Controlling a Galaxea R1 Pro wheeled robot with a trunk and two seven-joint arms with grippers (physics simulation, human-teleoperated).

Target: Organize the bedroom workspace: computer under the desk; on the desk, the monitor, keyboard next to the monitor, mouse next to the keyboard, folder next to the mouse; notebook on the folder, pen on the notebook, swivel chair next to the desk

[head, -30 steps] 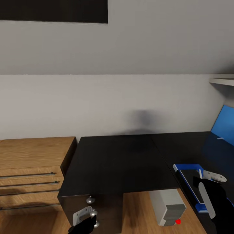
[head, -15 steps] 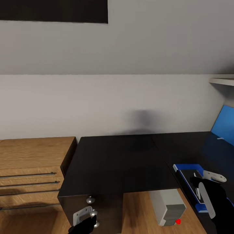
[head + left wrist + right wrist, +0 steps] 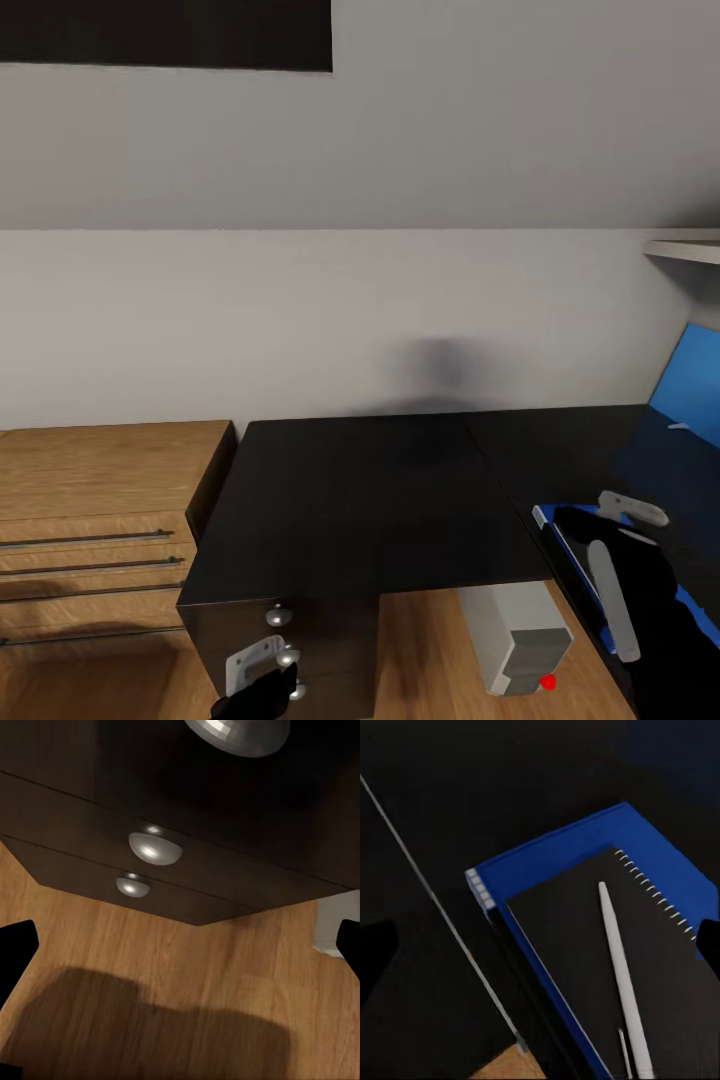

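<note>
- Folder, bright blue, lying flat on the black surface near its front edge, at the head view's right.
- Notebook, black with spiral binding, stacked on folder; white pen resting along notebook cover. Stack judged complete.
- Right pincer hovering just above the stack, apart from pen; fingertips seen at opposite edges of the right wrist view, spread, nothing between them.
- Left pincer low beside the dark drawer block under the surface end; round silver knobs close ahead; fingertips wide apart in the left wrist view, holding nothing.
- Computer, light grey box with red dot, standing on the wood floor under the surface edge. That step judged done.
- Second blue panel leaning at far right over the surface; identity not clear.
- Oak drawer unit just left of the surface, touching or nearly so; cannot tell which.
- Broad middle of the surface in front of the grey wall.
- Monitor, keyboard, mouse placement: no evidence either way from these angles. Same for swivel chair.
- Judgement: late in task; stacking steps finished, computer in place; remaining likely chair positioning plus check of the unseen items.
</note>
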